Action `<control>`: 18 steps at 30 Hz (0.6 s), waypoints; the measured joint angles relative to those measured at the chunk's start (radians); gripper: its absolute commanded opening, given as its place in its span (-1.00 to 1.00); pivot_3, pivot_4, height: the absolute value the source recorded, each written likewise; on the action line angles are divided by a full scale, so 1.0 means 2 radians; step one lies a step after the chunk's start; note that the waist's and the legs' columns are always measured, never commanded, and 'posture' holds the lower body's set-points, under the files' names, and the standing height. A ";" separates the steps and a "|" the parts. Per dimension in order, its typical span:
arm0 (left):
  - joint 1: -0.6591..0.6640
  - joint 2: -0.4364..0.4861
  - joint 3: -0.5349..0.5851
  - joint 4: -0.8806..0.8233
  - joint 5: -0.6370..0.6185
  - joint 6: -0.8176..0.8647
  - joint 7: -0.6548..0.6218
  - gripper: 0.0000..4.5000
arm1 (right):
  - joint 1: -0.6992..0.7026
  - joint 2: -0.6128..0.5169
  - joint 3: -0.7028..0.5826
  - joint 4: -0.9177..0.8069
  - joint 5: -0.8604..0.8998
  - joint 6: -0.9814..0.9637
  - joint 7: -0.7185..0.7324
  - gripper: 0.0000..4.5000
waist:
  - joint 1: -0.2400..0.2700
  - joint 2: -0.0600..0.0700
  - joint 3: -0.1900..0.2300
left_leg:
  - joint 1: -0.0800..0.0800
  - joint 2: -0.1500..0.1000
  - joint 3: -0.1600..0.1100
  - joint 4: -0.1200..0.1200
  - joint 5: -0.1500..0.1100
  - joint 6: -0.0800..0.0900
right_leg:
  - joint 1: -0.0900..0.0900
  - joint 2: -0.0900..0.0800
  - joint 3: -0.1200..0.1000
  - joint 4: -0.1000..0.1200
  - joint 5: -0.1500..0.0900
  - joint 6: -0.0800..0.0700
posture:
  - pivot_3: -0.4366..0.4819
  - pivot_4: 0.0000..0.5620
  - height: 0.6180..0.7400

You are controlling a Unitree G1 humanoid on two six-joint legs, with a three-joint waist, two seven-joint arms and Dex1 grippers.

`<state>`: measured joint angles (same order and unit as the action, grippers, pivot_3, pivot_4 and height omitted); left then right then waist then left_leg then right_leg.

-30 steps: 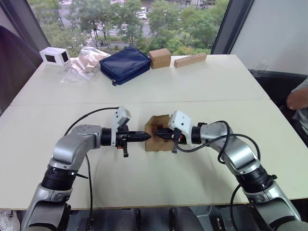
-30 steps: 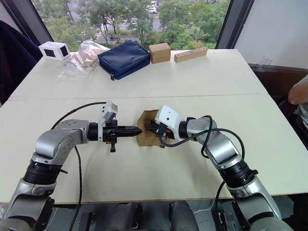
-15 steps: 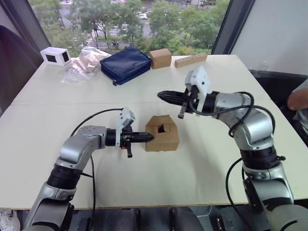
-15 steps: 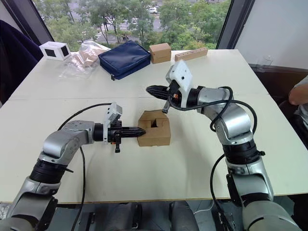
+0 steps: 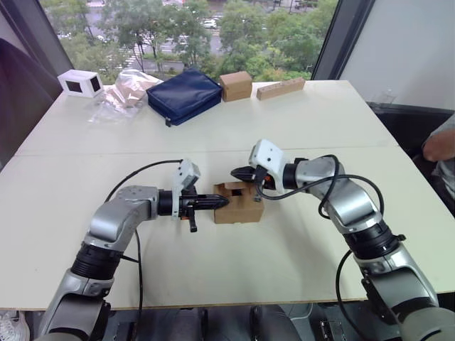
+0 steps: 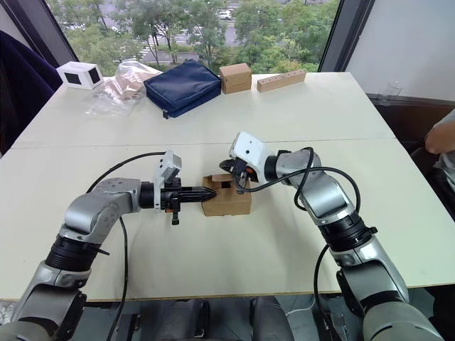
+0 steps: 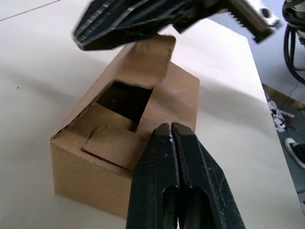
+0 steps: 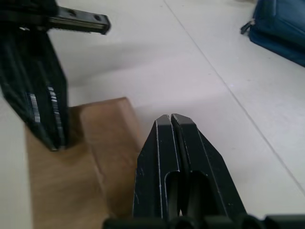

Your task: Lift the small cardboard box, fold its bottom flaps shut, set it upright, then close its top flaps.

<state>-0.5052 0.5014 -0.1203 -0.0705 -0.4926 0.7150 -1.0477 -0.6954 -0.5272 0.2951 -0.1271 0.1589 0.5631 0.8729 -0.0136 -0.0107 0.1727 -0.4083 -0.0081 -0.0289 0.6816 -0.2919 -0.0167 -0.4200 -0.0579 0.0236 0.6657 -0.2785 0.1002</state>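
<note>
A white bench (image 5: 298,121) by a window carries the box (image 5: 239,206) upright near its middle, top flaps (image 7: 143,64) partly folded with a gap left open. The left gripper (image 5: 221,202), jaws closed, touches the box's left side. The right gripper (image 5: 237,172), jaws closed and empty, sits over the raised flap.

Both end effectors (image 5: 222,202) (image 5: 238,172) closed, converging

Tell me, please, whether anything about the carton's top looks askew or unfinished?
Yes: the small cardboard box is not closed. One of the top flaps stands up, leaving a dark gap beneath it, while the other flaps lie unevenly.
</note>
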 measured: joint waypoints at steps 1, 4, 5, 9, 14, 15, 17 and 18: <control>0.002 0.000 0.007 -0.003 -0.006 0.007 0.004 -0.99 | 0.005 -0.002 0.000 -0.010 0.001 0.004 0.001 -1.00 | 0.000 0.000 0.000 | 0.000 0.000 0.000 0.000 0.000 0.000 | 0.000 0.000 0.000 0.000 0.000 0.000 | -0.05 -0.47 1.00; 0.005 0.014 0.024 -0.016 -0.023 0.023 0.005 -0.99 | 0.019 -0.005 0.000 -0.024 0.001 0.012 0.001 -1.00 | 0.000 0.000 0.000 | 0.000 0.000 0.000 0.000 0.000 0.000 | 0.000 0.000 0.000 0.000 0.000 0.000 | -0.05 -0.47 1.00; 0.007 0.018 0.030 -0.020 -0.030 0.028 0.005 -0.99 | 0.020 -0.005 0.000 -0.024 0.001 0.014 0.001 -1.00 | 0.000 0.000 0.000 | 0.000 0.000 0.000 0.000 0.000 0.000 | 0.000 0.000 0.000 0.000 0.000 0.000 | -0.05 -0.47 1.00; 0.002 0.021 0.057 -0.024 -0.060 0.048 0.010 -0.99 | 0.025 -0.005 0.000 -0.025 0.001 0.019 -0.002 -1.00 | 0.000 0.000 0.000 | 0.000 0.000 0.000 0.000 0.000 0.000 | 0.000 0.000 0.000 0.000 0.000 0.000 | -0.05 -0.47 1.00; -0.029 -0.015 0.056 0.002 -0.048 0.029 0.048 -0.99 | 0.026 -0.001 0.001 -0.027 0.000 0.020 -0.007 -1.00 | 0.001 0.000 0.000 | 0.000 -0.001 0.000 0.000 0.000 0.000 | 0.000 -0.001 0.000 0.000 0.000 0.000 | -0.05 -0.47 1.00; -0.031 -0.021 0.052 0.005 -0.045 0.025 0.051 -0.99 | 0.026 -0.001 0.001 -0.028 0.000 0.020 -0.008 -1.00 | 0.001 0.000 0.000 | 0.000 -0.001 0.000 0.000 0.000 0.000 | 0.000 -0.001 0.000 0.000 0.000 0.000 | -0.05 -0.47 1.00; -0.031 -0.039 0.037 0.020 -0.034 0.016 0.060 -0.99 | 0.028 -0.001 0.001 -0.034 0.000 0.021 -0.012 -1.00 | 0.001 0.000 0.000 | 0.000 -0.001 0.000 0.000 0.000 0.000 | 0.000 -0.001 0.000 0.000 0.000 0.000 | -0.05 -0.47 1.00; -0.031 -0.043 0.033 0.026 -0.030 0.012 0.064 -0.99 | 0.028 -0.001 0.001 -0.036 0.000 0.022 -0.013 -1.00 | 0.001 0.000 0.000 | 0.000 -0.001 0.000 0.000 0.000 0.000 | 0.000 -0.001 0.000 0.000 0.000 0.000 | -0.05 -0.47 1.00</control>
<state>-0.5674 0.4145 -0.0541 -0.0185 -0.5532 0.7388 -0.9202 -0.6395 -0.5290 0.2965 -0.1985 0.1596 0.6071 0.8478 -0.0123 -0.0107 0.1727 -0.4083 -0.0097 -0.0290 0.6817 -0.2919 -0.0167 -0.4197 -0.0595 0.0232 0.6653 -0.2784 0.1003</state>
